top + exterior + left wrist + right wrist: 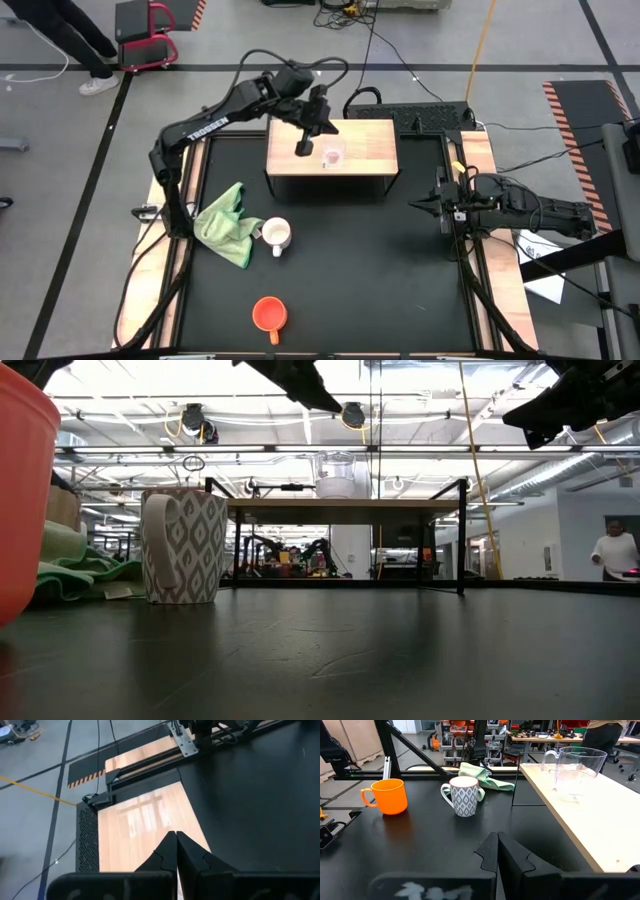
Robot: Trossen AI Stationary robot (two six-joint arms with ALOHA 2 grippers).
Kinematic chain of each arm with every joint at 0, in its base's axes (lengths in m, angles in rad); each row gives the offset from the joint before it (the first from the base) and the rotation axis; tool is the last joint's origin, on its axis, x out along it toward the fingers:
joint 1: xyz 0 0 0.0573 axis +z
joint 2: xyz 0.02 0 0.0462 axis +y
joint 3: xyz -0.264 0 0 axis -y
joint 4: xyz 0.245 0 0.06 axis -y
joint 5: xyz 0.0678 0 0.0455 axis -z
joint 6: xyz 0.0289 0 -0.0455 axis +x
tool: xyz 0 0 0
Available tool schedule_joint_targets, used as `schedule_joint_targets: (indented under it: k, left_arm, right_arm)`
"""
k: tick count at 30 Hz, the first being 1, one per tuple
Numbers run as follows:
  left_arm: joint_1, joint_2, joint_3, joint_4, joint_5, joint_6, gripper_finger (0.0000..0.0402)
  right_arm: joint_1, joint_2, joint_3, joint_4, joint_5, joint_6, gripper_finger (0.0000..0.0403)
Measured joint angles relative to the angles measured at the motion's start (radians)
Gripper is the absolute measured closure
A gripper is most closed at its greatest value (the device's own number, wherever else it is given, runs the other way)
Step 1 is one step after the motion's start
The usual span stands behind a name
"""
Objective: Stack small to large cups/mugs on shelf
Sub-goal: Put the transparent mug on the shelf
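Hanging above the shelf (331, 158), the left pincer (304, 148) has its two dark fingers pressed together and holds nothing. It is just beside the small clear glass cup (332, 156), which stands upright on the shelf's light wooden top. From the low view the glass cup shows on top of the shelf, and the shelf stands on thin black legs at the far part of the black worktop (340, 270). The white mug (276, 235) with a grey pattern stands on the worktop, well away from the shelf. Its side touches a green cloth (230, 224) that lies crumpled next to it. The orange mug (269, 314) stands alone near the front edge of the worktop, apart from the white mug. The right pincer (416, 206) waits at the right side of the worktop, fingers together and empty.
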Motion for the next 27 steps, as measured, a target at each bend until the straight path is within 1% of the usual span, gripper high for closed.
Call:
schedule_joint_targets:
  k: [3,7,13,22,25,27]
  left_arm:
    - [0.004,0.013,0.012,-0.035,-0.004,0.025,0.0401]
    - [0.005,0.015,0.012,-0.073,-0.039,0.040,0.0393]
    - [-0.001,0.014,0.012,-0.126,-0.056,0.086,0.0350]
    - [-0.041,0.014,0.012,-0.164,-0.071,0.179,0.0282]
    - [-0.051,0.014,0.012,-0.206,-0.088,0.203,0.0263]
    - [-0.055,0.014,0.012,-0.230,-0.119,0.216,0.0252]
  right_arm:
    - [0.000,0.000,-0.001,0.001,0.000,0.000,0.0403]
    - [0.000,0.000,-0.011,0.006,0.000,0.008,0.0403]
    - [0.000,0.000,-0.014,0.016,0.000,0.008,0.0403]
    - [0.000,0.000,-0.014,0.016,0.000,0.008,0.0403]
    - [0.000,0.000,-0.014,0.016,0.000,0.008,0.0403]
    - [0.000,0.000,-0.014,0.016,0.000,0.008,0.0403]
